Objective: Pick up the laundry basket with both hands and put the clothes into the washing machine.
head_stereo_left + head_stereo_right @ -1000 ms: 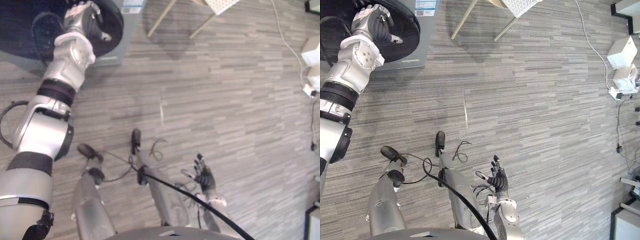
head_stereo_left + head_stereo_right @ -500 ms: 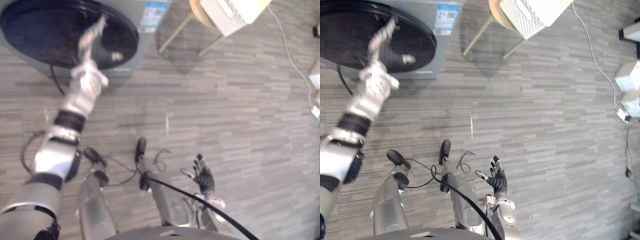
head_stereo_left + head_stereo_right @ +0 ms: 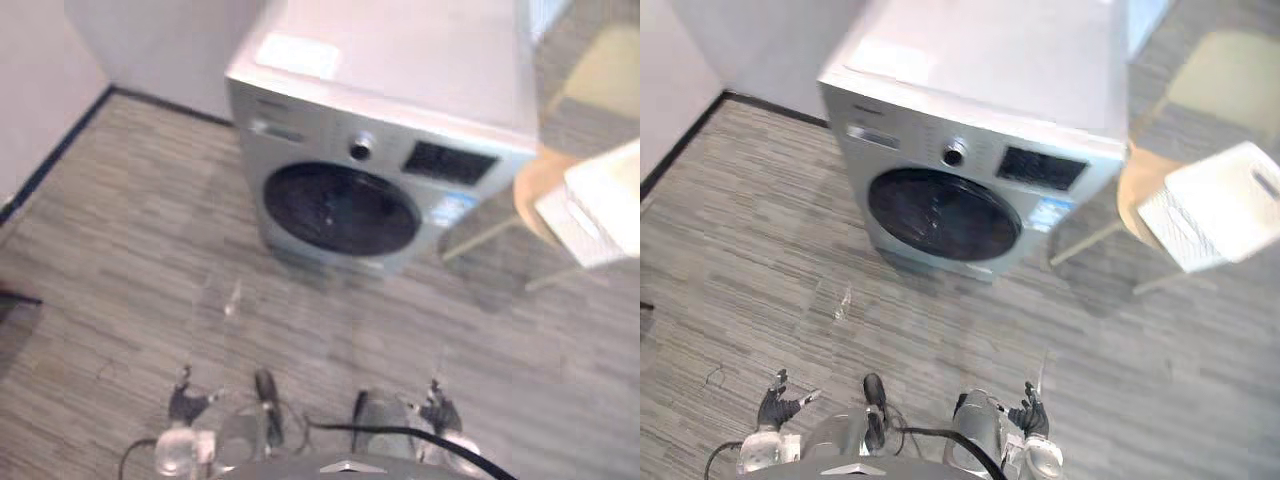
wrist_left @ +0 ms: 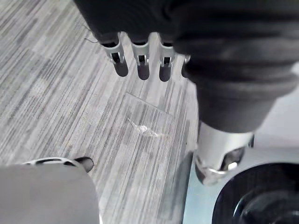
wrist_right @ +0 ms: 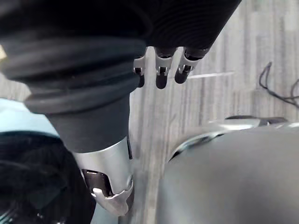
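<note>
Laundry basket (image 3: 1218,215): white, with finely perforated walls and a slot handle near the rim. It sits on a round pale-wood stool (image 3: 1135,195) with slim splayed legs. Its contents cannot be made out.

The stool and basket stand just beside the washing machine (image 3: 970,160), on its right-hand side as the head views show it. The machine is a silver-grey front loader against a white wall. It has a dark round door (image 3: 942,215) that looks flush with the front, 1 knob at the middle of the control strip and a dark display panel next to the knob.

The 2 hands hang low over the grey plank floor (image 3: 740,250), well apart from the basket. The left hand (image 3: 773,408) has its fingers (image 4: 142,65) straight and released, grasping nothing. The right hand (image 3: 1030,417) has its fingers (image 5: 160,74) likewise released and empty. Neither hand touches the basket, the stool or the machine.
</note>
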{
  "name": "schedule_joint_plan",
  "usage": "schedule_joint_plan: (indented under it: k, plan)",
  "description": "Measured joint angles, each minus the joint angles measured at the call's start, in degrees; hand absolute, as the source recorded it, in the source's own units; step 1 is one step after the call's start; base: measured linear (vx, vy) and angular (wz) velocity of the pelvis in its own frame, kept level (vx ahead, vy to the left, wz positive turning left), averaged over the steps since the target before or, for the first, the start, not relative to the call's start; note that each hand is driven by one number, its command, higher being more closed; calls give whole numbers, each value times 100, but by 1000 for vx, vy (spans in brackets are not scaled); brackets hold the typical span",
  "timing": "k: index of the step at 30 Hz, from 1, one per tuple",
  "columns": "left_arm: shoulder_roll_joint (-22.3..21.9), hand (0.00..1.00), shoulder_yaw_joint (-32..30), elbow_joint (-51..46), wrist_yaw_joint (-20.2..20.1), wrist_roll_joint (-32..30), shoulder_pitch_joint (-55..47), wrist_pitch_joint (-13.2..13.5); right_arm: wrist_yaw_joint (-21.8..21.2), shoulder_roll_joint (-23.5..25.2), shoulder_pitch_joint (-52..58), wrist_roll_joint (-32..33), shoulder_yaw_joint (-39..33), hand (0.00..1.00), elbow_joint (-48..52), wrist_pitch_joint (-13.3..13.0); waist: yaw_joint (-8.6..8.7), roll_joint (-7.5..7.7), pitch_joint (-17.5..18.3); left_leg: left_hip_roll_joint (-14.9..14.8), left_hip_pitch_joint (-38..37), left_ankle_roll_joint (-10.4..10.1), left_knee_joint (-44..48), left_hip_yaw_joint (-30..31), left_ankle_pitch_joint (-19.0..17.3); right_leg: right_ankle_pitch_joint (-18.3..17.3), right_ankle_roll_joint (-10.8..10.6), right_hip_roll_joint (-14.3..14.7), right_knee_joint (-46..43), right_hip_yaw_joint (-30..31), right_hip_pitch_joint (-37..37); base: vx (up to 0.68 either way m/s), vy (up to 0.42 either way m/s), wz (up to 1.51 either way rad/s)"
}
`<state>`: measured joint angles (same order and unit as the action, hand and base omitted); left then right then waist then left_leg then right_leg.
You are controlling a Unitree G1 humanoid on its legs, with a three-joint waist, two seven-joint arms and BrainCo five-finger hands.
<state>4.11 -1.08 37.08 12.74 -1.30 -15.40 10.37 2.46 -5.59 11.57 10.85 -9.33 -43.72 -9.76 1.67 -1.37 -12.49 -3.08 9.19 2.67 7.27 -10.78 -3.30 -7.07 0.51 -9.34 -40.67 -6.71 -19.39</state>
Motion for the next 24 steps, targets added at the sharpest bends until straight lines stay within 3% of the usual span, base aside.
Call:
schedule_joint_plan:
  k: [1, 4, 6, 8, 9, 11, 12, 13, 14, 15, 17, 19, 21, 22, 23, 24]
  plan:
    - [-22, 0, -4, 7, -69, -1, 25, 6, 1, 56, 47, 2, 1, 0, 1, 1, 34, 71, 45, 52, -5, 1, -7, 278, 0, -237, -9, 287, 150, 306, -67, 131, -72, 152]
    - [-236, 0, -19, 316, -261, -35, 295, 35, 7, 174, 239, 40, 10, 0, 3, 5, 131, 166, 105, 295, -130, 9, 17, 1194, -43, -437, -142, 825, 1041, 1266, -130, 163, -97, 172]
    - [-280, 0, -116, 474, -308, -62, 357, 65, 6, 181, 272, 55, 30, 0, 1, 33, 167, 192, 159, 415, -246, -64, 219, 1612, -225, -365, -257, 865, 1515, 1648, -42, 231, -191, 154]
    - [-280, 0, -198, 512, -315, -80, 317, 66, 3, 264, 422, 56, 51, 0, -2, 44, 147, 351, 388, 635, -214, -192, 656, 2145, -551, -349, -281, 730, 1851, 1887, 158, 319, -318, 164]
    - [-298, 0, -291, 531, -319, -120, 316, 66, -1, 326, 516, 66, 74, 0, -9, 57, 163, 485, 517, 756, -192, -267, 887, 2412, -726, -193, -446, 626, 1866, 1796, 309, 307, -298, 162]
    - [-476, 0, -363, 650, -331, -124, 300, 61, -19, 218, 611, 78, -3, 0, -6, 110, 172, 230, 636, 501, -22, -384, 1630, 2545, -1052, -308, -345, 684, 1850, 1053, 609, 335, -315, 168]
    - [-679, 0, -510, 626, -362, -124, 307, 67, -40, 142, 608, 85, -119, 0, -6, 110, 150, 2, 640, 186, 448, -509, 2856, 2073, -1114, -415, -240, 786, 1942, 637, 877, 278, -262, 141]
    - [-760, 0, -636, 606, -358, -122, 322, 74, -50, 132, 605, 65, -190, 0, -12, 110, 102, -62, 630, 17, 630, -610, 3285, 1778, -1041, -433, -169, 831, 1987, 476, 1012, 245, -246, 128]
    - [-798, 0, -815, 607, -355, -119, 330, 62, -54, 115, 621, 30, -250, 0, -67, 131, 13, -110, 641, -374, 841, -611, 3838, 1171, -885, -463, -105, 912, 2089, 200, 1283, 238, -202, 93]
    - [-797, 0, -982, 612, -349, -113, 310, 29, -54, 119, 619, 29, -268, 0, -143, 127, -42, -113, 645, -785, 932, -468, 4183, 573, -848, -487, -43, 992, 2268, -69, 1574, 233, -168, 85]
    - [-756, 0, -1035, 624, -318, -114, 323, -36, -51, 162, 605, 29, -300, 0, -244, 126, -97, -44, 665, -1197, 939, -350, 4180, -299, -913, -493, -12, 1016, 2574, -357, 1915, 276, -77, 86]
    - [-744, 0, -1065, 644, -318, -117, 370, -46, -53, 229, 584, 29, -421, 0, -250, 129, -131, 0, 665, -1332, 921, -372, 3753, -917, -1064, -453, -5, 945, 2767, -584, 2103, 286, 7, 77]
    - [-734, 0, -1205, 678, -325, -132, 444, -46, -51, 379, 423, 28, -664, 0, -292, 152, -172, 94, 621, -1285, 874, -314, 2964, -1412, -1114, -454, -6, 730, 2799, -707, 2197, 196, 110, 62]
    - [-726, 0, -1225, 724, -325, -170, 467, -52, -52, 432, 362, 31, -722, 0, -296, 147, -170, 114, 609, -1227, 808, -211, 2349, -1595, -843, -465, -50, 649, 2795, -790, 2269, 238, 211, 72]
    - [-731, 0, -1222, 787, -333, -204, 451, -52, -51, 438, 338, 26, -767, 0, -336, 125, -168, 146, 629, -1081, 642, -116, 1801, -1654, -229, -541, -222, 557, 2785, -825, 2382, 160, 163, 60]
    - [-646, 0, -1220, 828, -333, -215, 460, -50, -51, 474, 322, 24, -757, 0, -395, 130, -170, 215, 673, -909, 574, -45, 1659, -1658, -179, -559, -259, 469, 2794, -819, 2394, 180, 182, 76]
